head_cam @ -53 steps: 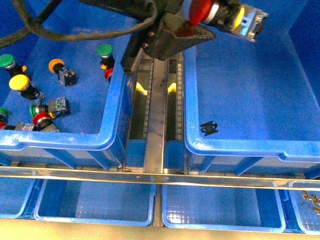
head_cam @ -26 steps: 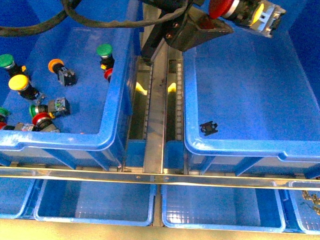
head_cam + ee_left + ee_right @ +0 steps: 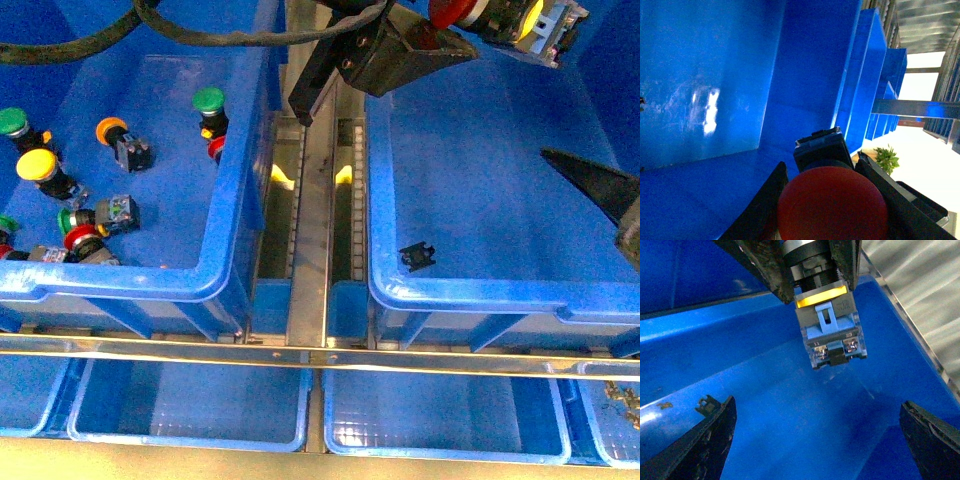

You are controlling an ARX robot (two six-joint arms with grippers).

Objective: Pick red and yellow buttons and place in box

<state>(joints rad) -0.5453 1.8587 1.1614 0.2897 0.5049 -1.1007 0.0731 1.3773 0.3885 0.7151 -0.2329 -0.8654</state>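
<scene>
The top edge of the front view cuts through the red-capped push-button with a yellow-and-grey block body [image 3: 500, 18], so only its lower part shows there. The left tool [image 3: 824, 167] is mostly out of frame too, with one black finger [image 3: 410, 55] visible. The front view catches only one dark finger [image 3: 600, 195] of the right tool [image 3: 820, 440], at the right edge.

The left tool pinches the button just behind its cap, which fills the gap between the two fingers in the left wrist view. The right tool is spread wide with nothing between its fingers.

The button hangs in the air over the far end of the deep bright-blue plastic crate [image 3: 470, 292], clear of its floor. A small black clip [image 3: 418, 256] lies on that floor near the front wall. A metal rail [image 3: 315, 200] separates this crate from the neighbouring blue crate [image 3: 232, 180], which holds a yellow-capped button [image 3: 37, 165], green-capped [image 3: 209, 100] and orange-capped [image 3: 112, 130] ones. Those at the left edge overlap and are hard to tell apart. A black cable [image 3: 200, 35] crosses above, and shallow blue trays [image 3: 190, 405] sit below.

The button's long axis lies nearly level, with the cap toward the neighbouring crate and the grey terminal end [image 3: 832, 347] sticking out past the fingers.
</scene>
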